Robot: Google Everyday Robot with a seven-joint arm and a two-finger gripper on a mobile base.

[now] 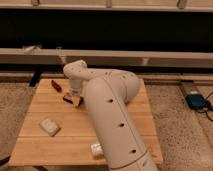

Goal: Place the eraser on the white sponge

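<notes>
The eraser (68,99), a small dark red-brown block, lies on the wooden table (125,127) left of centre. My gripper (75,99) points down right at it from the end of the white arm (107,107) and is shut on the eraser, which still rests on the tabletop. Part of the eraser is hidden behind the gripper. The white sponge (49,126), a whitish rounded pad, sits nearer the front left of the table, well apart from the gripper.
A slim red-handled tool (56,85) lies just behind and left of the eraser. A small white object (96,149) sits by the arm near the table's front edge. A blue device (196,101) lies on the floor at right. A dark wall with a rail runs behind.
</notes>
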